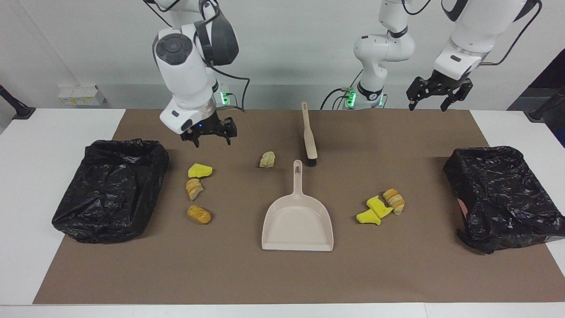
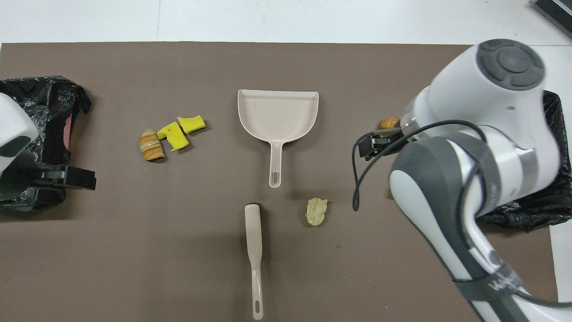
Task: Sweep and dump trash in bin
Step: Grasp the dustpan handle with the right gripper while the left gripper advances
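Trash (image 1: 199, 170) just under right end effector (image 1: 211, 140)

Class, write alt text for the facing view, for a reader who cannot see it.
A beige dustpan lies mid-mat with a brush nearer the robots, scraps of trash scattered around them, and a black-bagged bin at each end. The open right gripper hovers above the mat near one scrap cluster; the open left gripper hangs higher, empty.
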Available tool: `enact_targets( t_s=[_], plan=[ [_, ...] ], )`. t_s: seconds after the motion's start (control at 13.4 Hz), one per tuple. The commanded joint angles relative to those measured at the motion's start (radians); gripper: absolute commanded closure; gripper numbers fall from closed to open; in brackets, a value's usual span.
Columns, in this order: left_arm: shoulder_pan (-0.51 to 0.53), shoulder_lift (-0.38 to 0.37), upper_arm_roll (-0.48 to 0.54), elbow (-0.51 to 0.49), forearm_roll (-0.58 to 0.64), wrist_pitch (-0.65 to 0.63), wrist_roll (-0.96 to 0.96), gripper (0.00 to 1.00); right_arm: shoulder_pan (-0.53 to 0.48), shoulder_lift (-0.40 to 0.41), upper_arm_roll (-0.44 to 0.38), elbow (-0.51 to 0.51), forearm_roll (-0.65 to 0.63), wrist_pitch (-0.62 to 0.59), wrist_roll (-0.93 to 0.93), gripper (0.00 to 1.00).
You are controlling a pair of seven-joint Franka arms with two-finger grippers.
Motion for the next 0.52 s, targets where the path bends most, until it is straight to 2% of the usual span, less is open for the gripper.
enact_targets(
  t_s=[0.0, 0.22, 0.45],
  plan=[
    [-0.076, -0.089, 0.009, -0.159, -0.008, 0.048, -0.013, 0.0, 0.038, 0.105, 0.005, 0.083, 0.026, 0.073, 0.101, 0.0],
    [-0.158, -0.2, 0.009, -0.354, -0.009, 0.08, -0.029, 0.0, 0.133, 0.221, 0.004, 0.164, 0.027, 0.182, 0.25, 0.0],
    [-0.178, -0.224, 0.009, -0.427, -0.044, 0.123, -0.062, 0.0, 0.208, 0.324, 0.0, 0.207, 0.02, 0.298, 0.328, 0.0]
  ],
)
